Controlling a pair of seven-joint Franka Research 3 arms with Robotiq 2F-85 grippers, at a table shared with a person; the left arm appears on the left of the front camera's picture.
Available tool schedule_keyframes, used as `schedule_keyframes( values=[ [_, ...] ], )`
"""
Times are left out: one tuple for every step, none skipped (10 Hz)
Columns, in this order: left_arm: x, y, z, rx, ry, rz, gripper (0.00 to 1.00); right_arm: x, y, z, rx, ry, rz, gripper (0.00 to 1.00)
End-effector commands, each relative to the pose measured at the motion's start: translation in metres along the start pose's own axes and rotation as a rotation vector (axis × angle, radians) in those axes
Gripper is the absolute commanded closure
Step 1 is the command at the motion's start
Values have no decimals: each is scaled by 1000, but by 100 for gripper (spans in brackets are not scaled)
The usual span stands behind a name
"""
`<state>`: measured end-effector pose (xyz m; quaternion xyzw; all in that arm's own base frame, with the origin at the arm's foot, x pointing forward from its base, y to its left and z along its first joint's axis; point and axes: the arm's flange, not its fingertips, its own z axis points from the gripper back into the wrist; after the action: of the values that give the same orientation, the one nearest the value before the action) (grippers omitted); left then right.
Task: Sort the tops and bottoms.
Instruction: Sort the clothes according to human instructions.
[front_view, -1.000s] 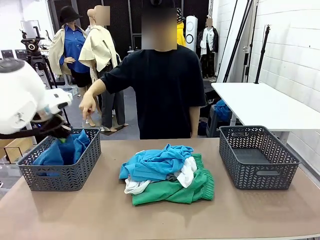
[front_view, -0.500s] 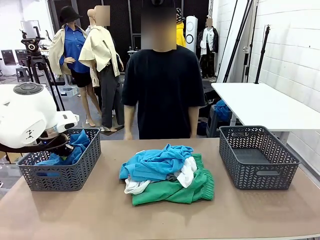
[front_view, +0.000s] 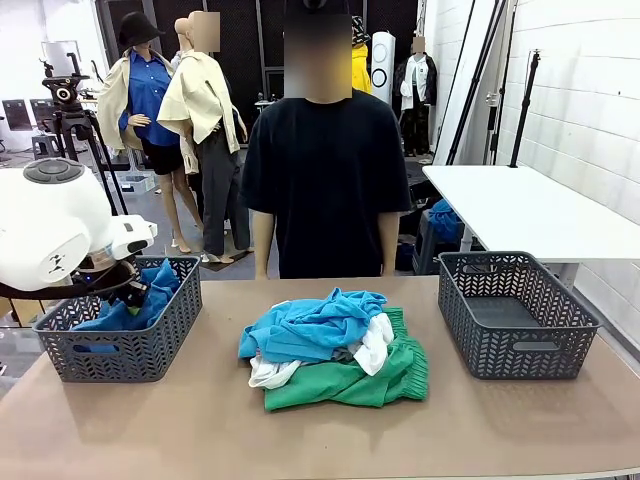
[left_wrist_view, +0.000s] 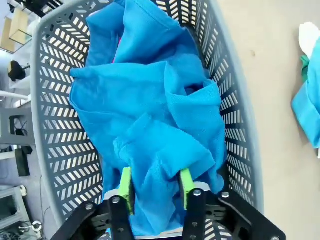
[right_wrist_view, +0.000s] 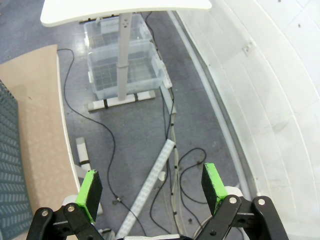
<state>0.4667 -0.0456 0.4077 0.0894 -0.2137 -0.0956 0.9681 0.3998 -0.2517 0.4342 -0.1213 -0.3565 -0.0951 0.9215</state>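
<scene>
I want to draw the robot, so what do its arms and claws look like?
The left arm is fat, round and white, with a grey round cap on top. The left gripper and right gripper are black with silver bolts, and each has two fingers tipped with bright green pads.

One bright blue shirt (left_wrist_view: 150, 110) lies crumpled in the grey basket (left_wrist_view: 52, 130) at my left end of the surface (front_view: 200, 420). It fills most of the basket, and a fold of it rises between the jaws of my left gripper (left_wrist_view: 155, 180); I cannot tell whether they pinch it. The other clothes sit heaped mid-surface. A second blue shirt (front_view: 310, 325) is draped on top. The white shirt (front_view: 377, 345) is bunched beneath it, poking out at the right and at the front left. The green shorts (front_view: 350, 385) lie at the bottom, spread flat, their gathered edge showing at the right.
</scene>
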Motion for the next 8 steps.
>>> schedule_keyframes(
  values=[
    [3,8,15,-24,-3,21,0,2,-1,0,1,6,7,0],
    [7,13,21,-63,32,26,0,2,-1,0,1,6,7,0],
    [12,18,25,-100,62,37,0,2,-1,0,1,6,7,0],
    [17,22,32,-96,67,30,0,2,-1,0,1,6,7,0],
    [23,26,41,-95,61,7,0,2,-1,0,1,6,7,0],
    [32,40,56,-136,31,20,0,2,-1,0,1,6,7,0],
    [40,57,72,-118,7,3,0,2,-1,0,1,6,7,0],
    [48,87,88,-74,-12,-2,0,2,-1,0,1,6,7,0]
  ],
)
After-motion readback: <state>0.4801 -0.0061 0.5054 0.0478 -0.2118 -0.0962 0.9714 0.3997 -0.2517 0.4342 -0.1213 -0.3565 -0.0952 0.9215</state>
